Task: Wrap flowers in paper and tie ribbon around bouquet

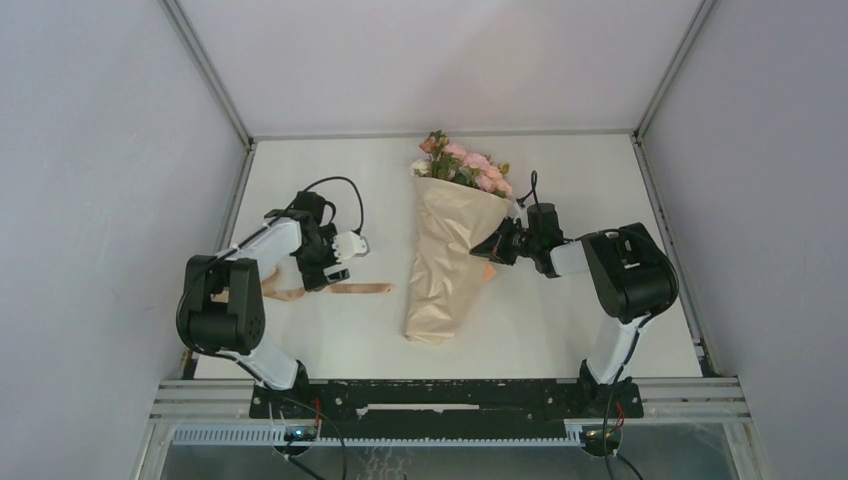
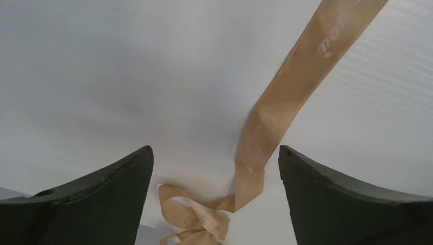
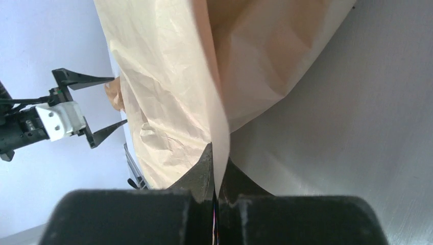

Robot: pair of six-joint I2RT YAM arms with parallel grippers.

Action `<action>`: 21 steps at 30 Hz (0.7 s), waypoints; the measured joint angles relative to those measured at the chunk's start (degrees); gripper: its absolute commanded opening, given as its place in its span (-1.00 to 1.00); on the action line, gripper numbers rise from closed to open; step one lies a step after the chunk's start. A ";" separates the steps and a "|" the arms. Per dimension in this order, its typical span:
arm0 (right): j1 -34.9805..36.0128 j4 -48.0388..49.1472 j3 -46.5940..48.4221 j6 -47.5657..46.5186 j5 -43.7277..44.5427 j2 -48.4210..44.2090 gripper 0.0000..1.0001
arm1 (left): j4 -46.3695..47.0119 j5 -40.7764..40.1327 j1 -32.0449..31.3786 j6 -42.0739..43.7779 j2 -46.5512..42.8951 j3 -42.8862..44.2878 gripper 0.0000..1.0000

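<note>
Right gripper (image 3: pixel 218 155) clenched on edge of paper (image 3: pixel 168 76) wrapped round flowers (image 1: pixel 465 165); thin sheet may be torn, or wrap loosened, if tugged. Left gripper (image 2: pixel 215 153) spread wide, nothing held, above ribbon (image 2: pixel 301 76) lying flat: limp strip may be missed.

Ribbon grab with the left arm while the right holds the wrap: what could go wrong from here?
1. The ribbon lies flat on the table, off-centre in the open left gripper. Closing may miss it or scrape the surface.
2. The right gripper pinches only a thin edge of the paper. A tug could tear it or let it slip, loosening the cone around the flowers.
</note>
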 measured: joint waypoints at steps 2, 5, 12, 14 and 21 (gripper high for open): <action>0.00 -1.03 0.00 -0.68 0.20 -0.70 -1.00 | 0.66 -1.38 0.35 1.70 1.62 -0.02 0.87; 0.00 -2.05 0.00 -1.29 0.33 -1.27 -1.00 | 0.70 -2.58 0.28 2.75 5.09 -0.11 0.63; -0.02 -4.83 0.15 -1.92 0.66 -1.55 -1.00 | -0.24 -3.65 0.20 2.73 5.57 -0.20 -0.84; -0.07 -5.46 0.20 -2.14 0.85 -1.99 -1.00 | -0.44 -3.69 0.04 2.05 5.70 -0.22 -1.00; -0.46 -10.05 3.13 -2.34 0.55 -2.56 -1.00 | -1.05 -0.17 -4.15 -1.75 3.39 -0.68 -1.00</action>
